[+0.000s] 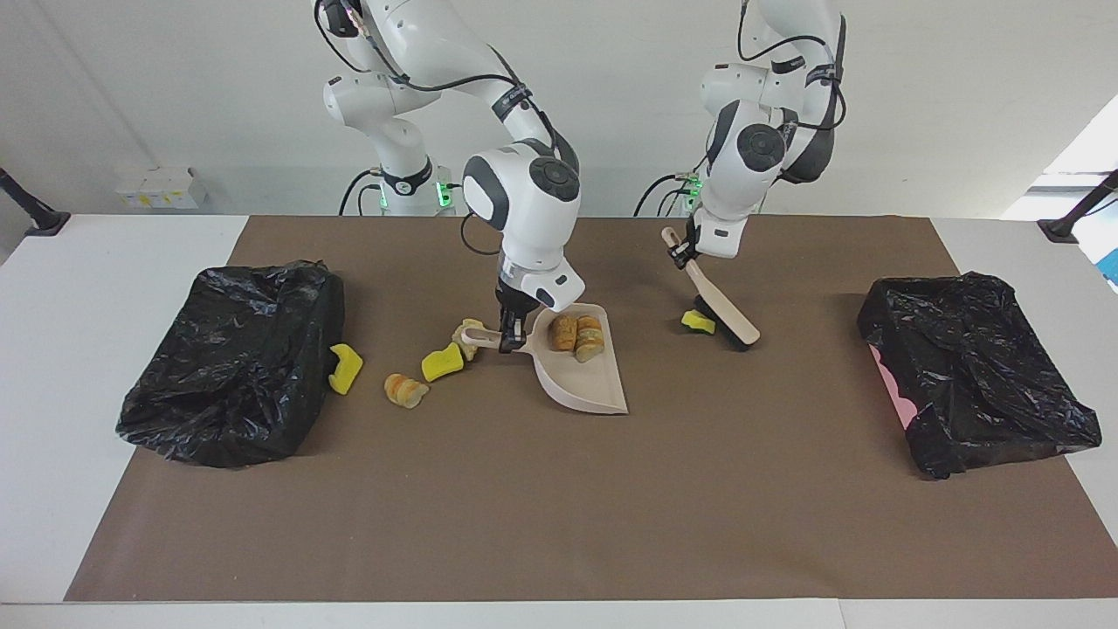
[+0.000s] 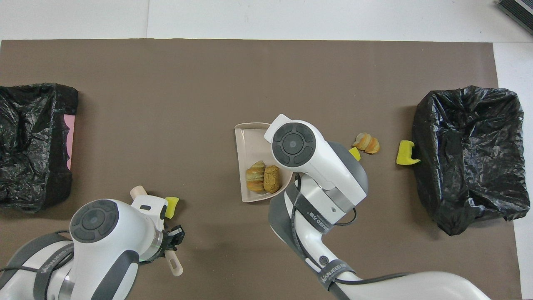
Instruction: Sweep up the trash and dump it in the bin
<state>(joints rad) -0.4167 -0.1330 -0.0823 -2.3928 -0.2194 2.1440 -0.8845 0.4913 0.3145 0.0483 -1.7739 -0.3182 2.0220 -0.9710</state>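
Note:
My right gripper (image 1: 511,336) is shut on the handle of the beige dustpan (image 1: 587,384), which rests on the mat with two crusty lumps (image 1: 576,336) in it. The pan also shows in the overhead view (image 2: 250,139), where the arm hides the gripper. My left gripper (image 1: 686,252) is shut on the handle of a brush (image 1: 729,313) whose black bristles touch the mat beside a yellow piece (image 1: 697,321). Toward the right arm's end lie a beige chunk (image 1: 469,335), a yellow piece (image 1: 443,361), an orange-brown lump (image 1: 406,390) and a yellow piece (image 1: 345,367) against the bin.
A black-bagged bin (image 1: 236,358) stands at the right arm's end of the brown mat. Another black-bagged bin (image 1: 974,367), with pink showing at its side, stands at the left arm's end. The mat (image 1: 559,507) covers most of the white table.

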